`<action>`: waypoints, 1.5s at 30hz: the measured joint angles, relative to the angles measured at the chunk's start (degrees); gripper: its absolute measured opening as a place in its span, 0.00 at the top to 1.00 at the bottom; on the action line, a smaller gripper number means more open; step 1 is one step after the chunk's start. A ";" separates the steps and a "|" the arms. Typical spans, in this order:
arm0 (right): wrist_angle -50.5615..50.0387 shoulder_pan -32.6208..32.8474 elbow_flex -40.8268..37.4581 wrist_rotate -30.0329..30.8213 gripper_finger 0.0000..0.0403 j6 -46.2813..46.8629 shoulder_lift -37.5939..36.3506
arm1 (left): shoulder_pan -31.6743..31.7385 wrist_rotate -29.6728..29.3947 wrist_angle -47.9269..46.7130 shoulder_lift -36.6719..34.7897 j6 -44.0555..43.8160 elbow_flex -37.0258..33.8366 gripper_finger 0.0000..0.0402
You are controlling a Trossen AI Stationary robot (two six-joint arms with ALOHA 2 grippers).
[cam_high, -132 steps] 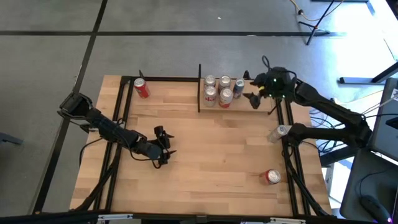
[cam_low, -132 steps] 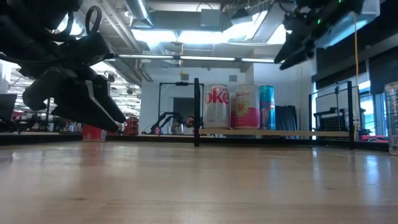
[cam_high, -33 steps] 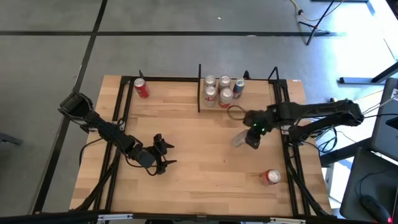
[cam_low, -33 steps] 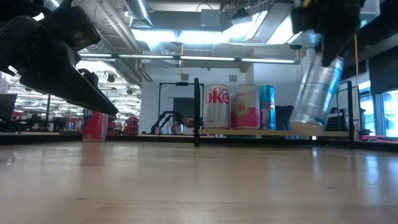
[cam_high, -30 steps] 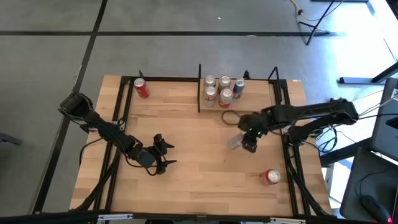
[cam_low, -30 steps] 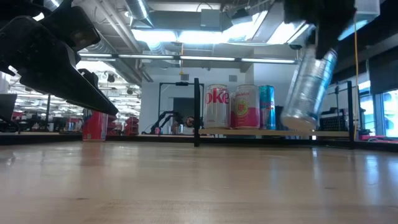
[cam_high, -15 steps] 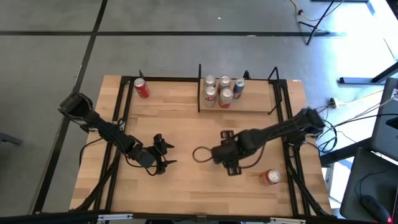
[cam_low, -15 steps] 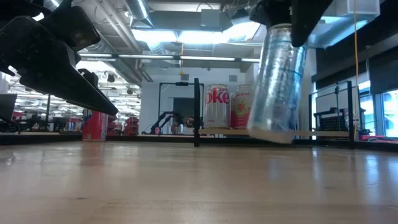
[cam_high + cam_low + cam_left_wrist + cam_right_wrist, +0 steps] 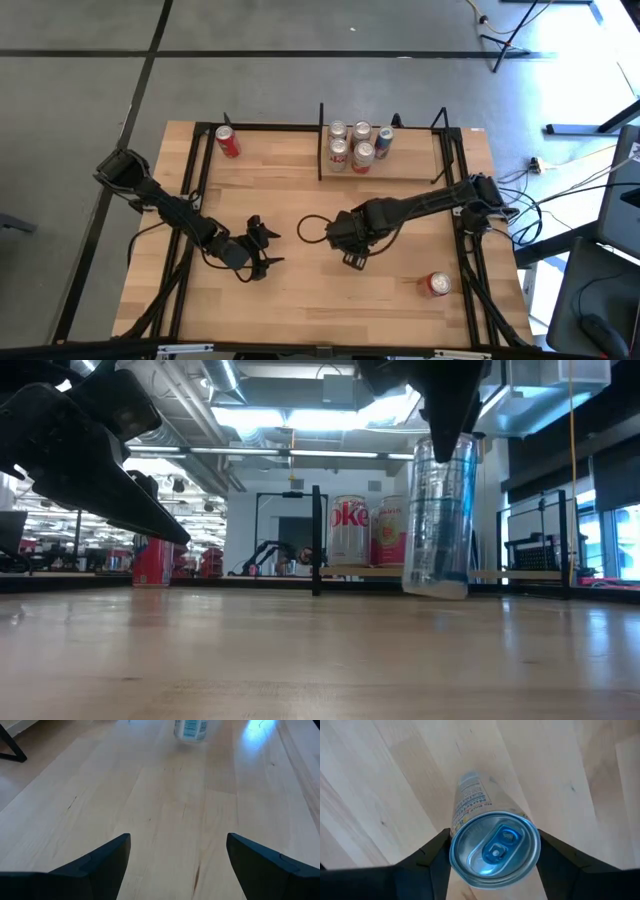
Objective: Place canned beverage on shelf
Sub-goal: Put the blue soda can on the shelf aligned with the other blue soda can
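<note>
My right gripper point(image 9: 345, 240) is shut on a tall silver-and-blue can point(image 9: 492, 847) near the table's middle. In the low view the can point(image 9: 440, 520) stands upright with its base at or just above the tabletop. It also shows far off in the left wrist view point(image 9: 190, 729). The shelf point(image 9: 400, 176), a small light-wood board with black uprights, stands at the far edge and holds several cans point(image 9: 358, 145). My left gripper point(image 9: 262, 248) is open and empty, to the left of the held can. My right gripper pinches the can by the sides of its top end point(image 9: 465, 827), one finger point(image 9: 432, 862) on each side just below the rim. The fingers come from above, pointing down. The can hangs upright below them; whether its base touches the table I cannot tell.
A red can point(image 9: 228, 142) lies at the far left, by the black frame rail. Another red can point(image 9: 437, 285) lies at the near right. Bare wood lies between the held can and the shelf, whose right half point(image 9: 520, 573) is bare.
My right gripper has carried the can from the table's right side toward its left and near edges, to the middle, and gone down. The can was tilted and is now upright, with its base close to the tabletop.
</note>
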 joint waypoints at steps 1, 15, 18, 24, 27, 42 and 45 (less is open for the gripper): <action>0.39 -0.04 -0.28 0.00 0.46 0.02 0.00 | 0.00 0.00 0.00 0.00 0.00 0.00 0.21; 4.64 -0.37 -2.20 0.03 0.30 -3.92 -0.04 | -0.01 0.00 0.04 0.00 -0.09 0.00 0.21; 4.56 -0.36 -2.21 0.05 0.28 -4.65 -0.04 | -0.02 0.00 0.60 0.00 -0.07 0.00 0.21; -0.01 0.20 -2.21 -1.23 0.27 -5.59 -2.46 | 0.00 -0.58 5.47 0.01 0.81 0.00 0.21; -4.49 2.15 -2.21 3.92 0.27 -1.50 -5.83 | 0.34 -0.73 10.17 1.60 1.49 0.04 0.21; 10.12 9.76 -33.94 33.56 0.27 11.00 -22.49 | 2.99 6.58 17.02 24.31 12.59 22.39 0.21; 18.98 9.76 -41.77 37.89 0.27 10.74 -23.78 | 4.78 10.32 17.41 28.14 15.07 26.31 0.22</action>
